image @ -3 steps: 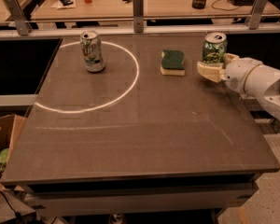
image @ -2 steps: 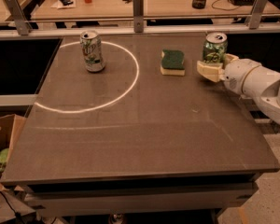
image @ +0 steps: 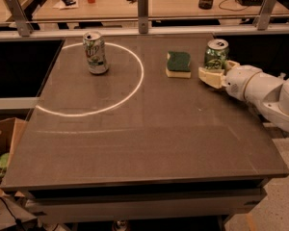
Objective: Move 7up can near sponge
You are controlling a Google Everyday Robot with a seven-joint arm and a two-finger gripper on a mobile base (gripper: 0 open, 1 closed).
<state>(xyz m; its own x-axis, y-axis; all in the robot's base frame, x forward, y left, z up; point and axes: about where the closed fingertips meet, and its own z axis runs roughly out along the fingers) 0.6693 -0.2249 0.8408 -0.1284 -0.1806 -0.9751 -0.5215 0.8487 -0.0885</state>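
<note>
The 7up can (image: 216,55), dark green with a silver top, stands upright at the table's far right. My gripper (image: 216,71) comes in from the right on a white arm (image: 260,88) and is shut on the can's lower part. One pale finger (image: 209,77) lies in front of the can and the other (image: 231,65) at its right side. The sponge (image: 178,64), green on a pale yellow base, lies flat about a can's width to the left of the can.
A paler silver-white can (image: 95,52) stands at the far left inside a white ring painted on the table (image: 135,143). A rail with metal posts (image: 143,6) runs along the far edge. Boxes (image: 0,148) sit on the floor to the left.
The 7up can and my gripper have shifted together a little to the left, toward the sponge. The sponge and the other can have not moved.
</note>
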